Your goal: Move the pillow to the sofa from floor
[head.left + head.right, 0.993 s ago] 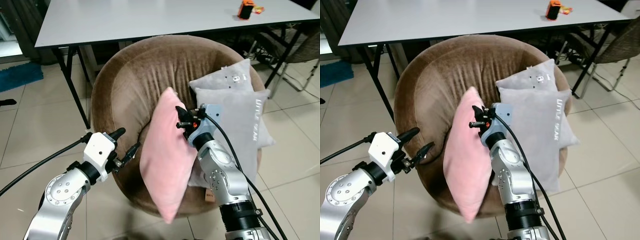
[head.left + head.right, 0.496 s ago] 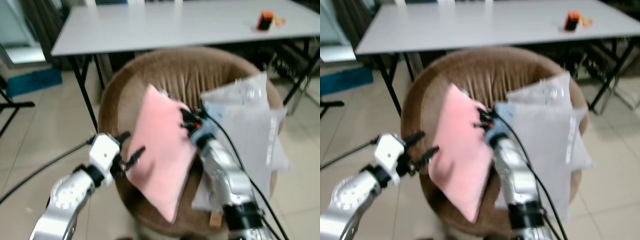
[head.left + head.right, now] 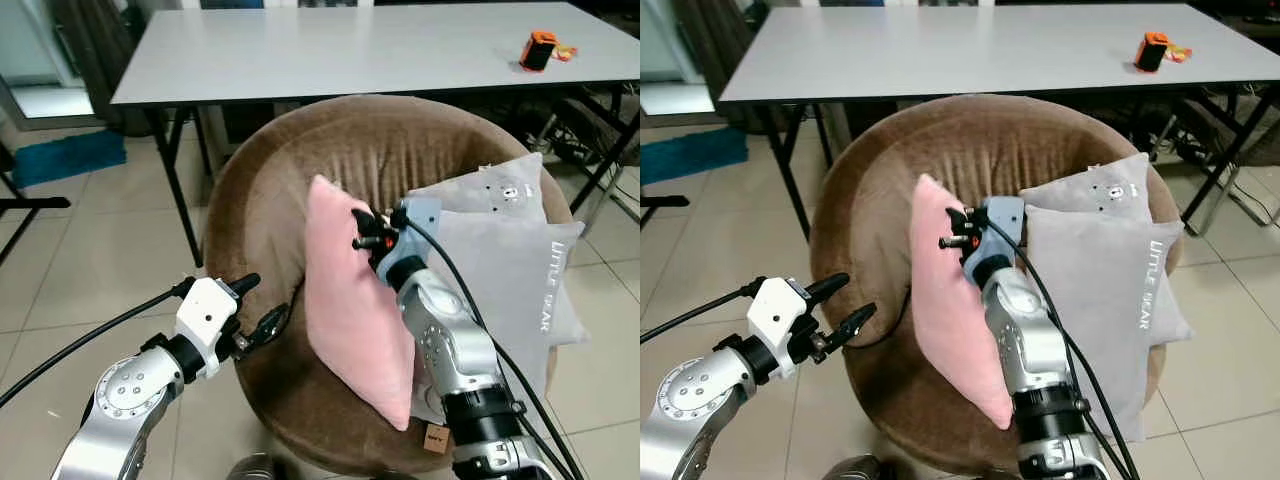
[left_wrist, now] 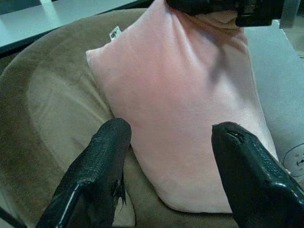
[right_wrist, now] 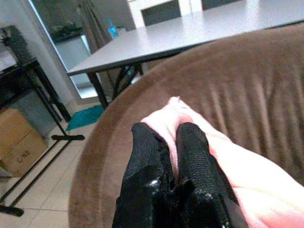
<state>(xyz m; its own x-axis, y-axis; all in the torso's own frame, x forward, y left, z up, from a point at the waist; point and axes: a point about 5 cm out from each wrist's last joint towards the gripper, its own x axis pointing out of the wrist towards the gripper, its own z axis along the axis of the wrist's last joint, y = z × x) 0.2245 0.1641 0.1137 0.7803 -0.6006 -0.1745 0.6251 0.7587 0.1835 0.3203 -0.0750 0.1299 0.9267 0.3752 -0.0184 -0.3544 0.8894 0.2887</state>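
A pink pillow hangs upright over the seat of the round brown sofa chair, its lower corner near the front rim. My right gripper is shut on the pillow's upper edge; in the right wrist view the two black fingers pinch pink fabric. My left gripper is open at the chair's front left rim, a little short of the pillow. In the left wrist view its fingers stand apart before the pink pillow.
Two grey pillows lean on the chair's right side. A grey table stands behind the chair with an orange object on it. Black table legs and tiled floor lie to the left.
The camera has shifted and steadied. The pink pillow has been carried further over the chair's seat and hangs no higher, with the right gripper still shut on it. The left gripper stays open.
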